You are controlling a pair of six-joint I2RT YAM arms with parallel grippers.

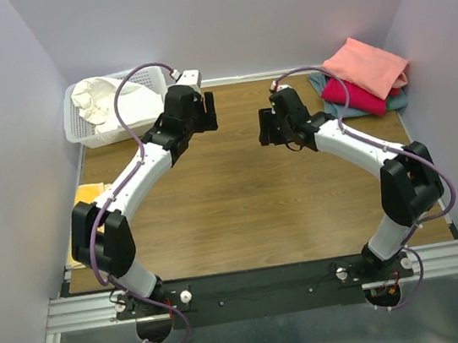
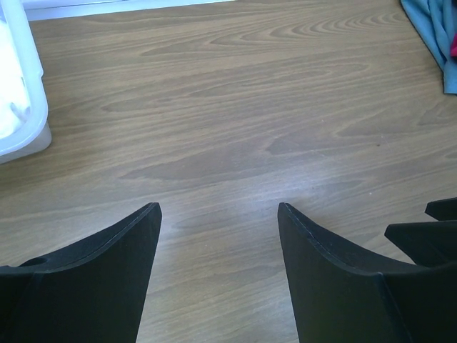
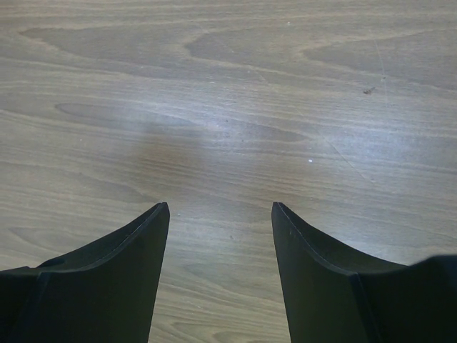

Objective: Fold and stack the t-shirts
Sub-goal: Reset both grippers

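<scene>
I can read no text, label, brand mark, number or sign on the bench (image 1: 244,220), the t-shirts (image 1: 364,67) or the basket (image 1: 75,132) in any view.

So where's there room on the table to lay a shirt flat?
The middle of the table, between the left arm and right arm, is bare wood. Crowded: far-left corner with the white basket, far-right corner with the stacked shirts, left edge with a yellow thing.

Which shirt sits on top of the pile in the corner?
The salmon-pink shirt; the crimson-red shirt and grey-blue shirt lie beneath it.
</scene>
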